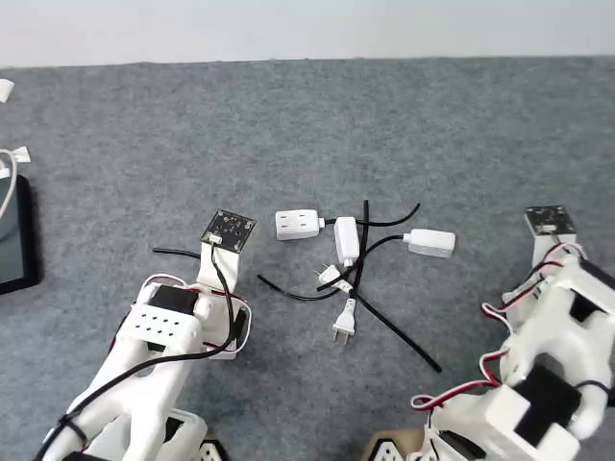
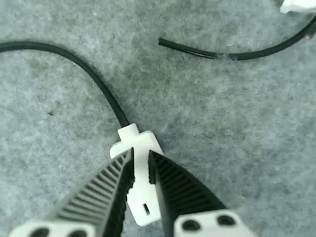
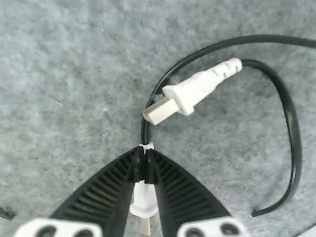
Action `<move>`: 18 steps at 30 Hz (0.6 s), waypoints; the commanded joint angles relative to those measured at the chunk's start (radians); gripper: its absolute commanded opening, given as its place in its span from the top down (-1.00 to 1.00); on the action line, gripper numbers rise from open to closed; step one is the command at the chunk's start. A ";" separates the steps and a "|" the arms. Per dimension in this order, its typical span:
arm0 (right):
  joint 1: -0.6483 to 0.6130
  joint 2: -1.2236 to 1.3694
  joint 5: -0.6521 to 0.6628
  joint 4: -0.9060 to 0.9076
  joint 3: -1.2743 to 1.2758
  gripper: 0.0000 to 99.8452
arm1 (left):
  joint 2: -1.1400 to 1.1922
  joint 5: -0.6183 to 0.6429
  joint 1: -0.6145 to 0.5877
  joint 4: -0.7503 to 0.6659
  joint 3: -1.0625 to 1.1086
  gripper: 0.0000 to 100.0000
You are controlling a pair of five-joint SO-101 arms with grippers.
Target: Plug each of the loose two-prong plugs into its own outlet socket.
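I have two grips.
My left end effector [image 2: 140, 170] hovers over a socket [image 2: 138, 143], my right end effector [image 3: 144, 170] over a plug [image 3: 144, 200]; on the tabletop [image 1: 288, 125] a loose plug [image 1: 344, 327] lies at six o'clock of the centre socket [image 1: 346, 240].

- Left arm [image 1: 159, 327]: stretched forward and angled inward, wrist pitched down.
- Left gripper [image 2: 140, 153]: ribbed fingers [image 2: 111, 190] nearly together, hovering over a white socket [image 2: 138, 139].
- Right arm [image 1: 553, 355]: bunched up at the right side, wrist pointing down.
- Right gripper [image 3: 144, 150]: tips almost meeting, hovering over a white plug [image 3: 143, 200] at its cord end.
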 commanded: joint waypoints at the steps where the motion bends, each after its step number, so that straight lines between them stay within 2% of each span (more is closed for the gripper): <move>1: -0.001 -0.042 0.002 -0.028 0.002 0.97 | 0.064 -0.012 -0.040 -0.014 0.027 0.97; 8: -0.007 -0.001 0.035 -0.074 0.046 0.88 | 0.064 -0.012 -0.040 -0.014 0.027 0.97; 18: -0.024 0.142 0.043 -0.107 0.044 0.89 | 0.064 -0.012 -0.038 -0.014 0.027 0.97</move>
